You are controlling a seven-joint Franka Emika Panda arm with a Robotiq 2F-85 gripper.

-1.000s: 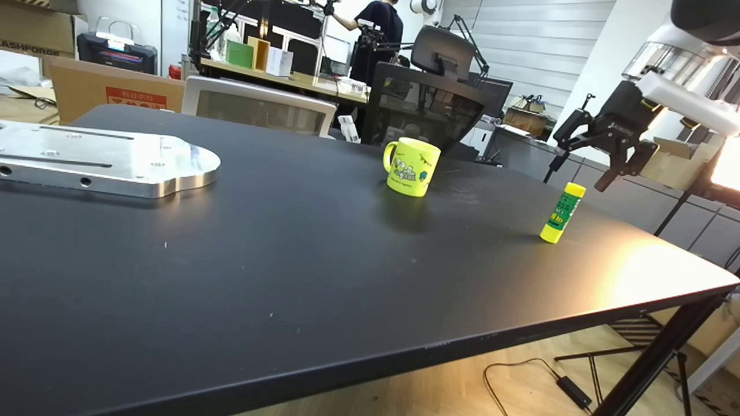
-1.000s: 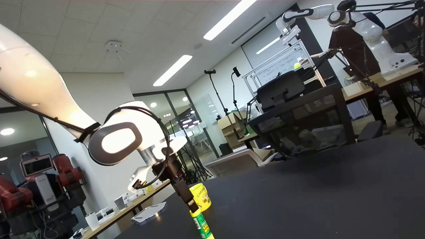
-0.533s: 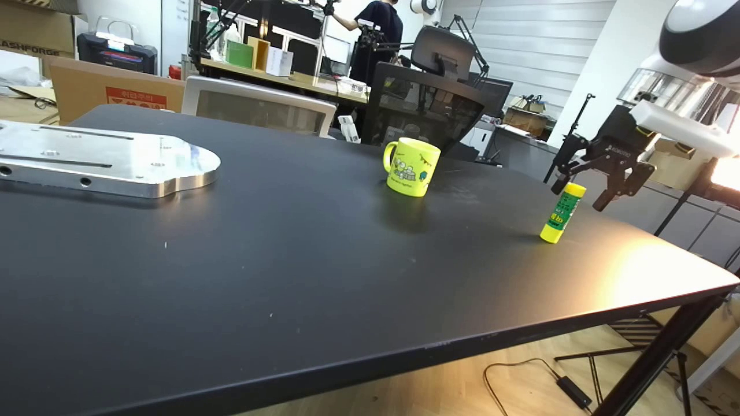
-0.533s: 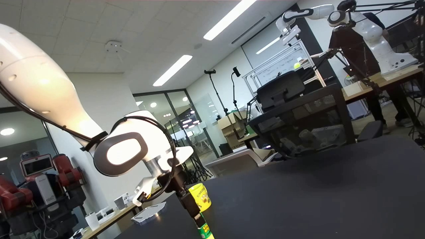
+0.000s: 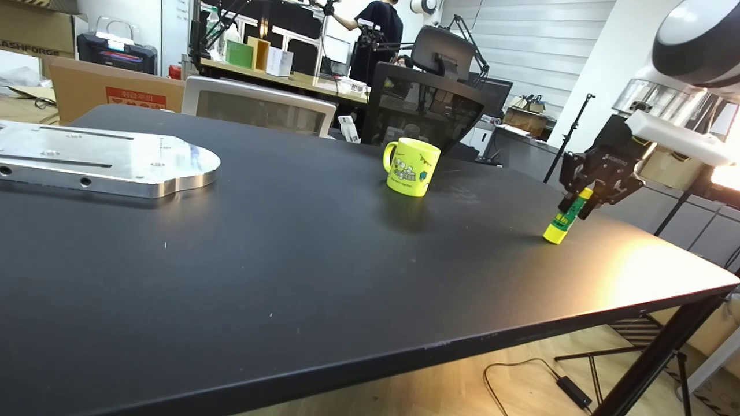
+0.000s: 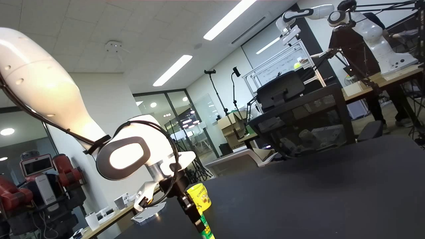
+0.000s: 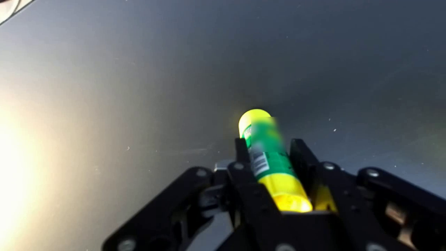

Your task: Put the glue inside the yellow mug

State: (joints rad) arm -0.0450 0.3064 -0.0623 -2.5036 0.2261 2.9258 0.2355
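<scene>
The glue (image 5: 558, 229) is a slim yellow tube with a green label, near the table's far right side in an exterior view. My gripper (image 5: 573, 212) has its two black fingers closed around its upper part. In the wrist view the glue (image 7: 277, 163) runs between the fingers, its near yellow end close to the palm. It leans a little, and its lower end appears to rest on the table. The yellow mug (image 5: 411, 167) stands upright well apart from the gripper, handle away from the glue. In an exterior view the mug (image 6: 201, 196) shows behind the gripper, partly covered.
A thick silver metal plate (image 5: 104, 159) lies on the dark table (image 5: 300, 266) beyond the mug, at the left of an exterior view. Office chairs (image 5: 428, 107) stand against the table's back edge. A bright lamp reflection (image 5: 642, 260) falls near the right corner.
My gripper has come down over the glue, and its fingers have gone from wide open to closed around it. The glue has tipped slightly. The mug has not moved.
</scene>
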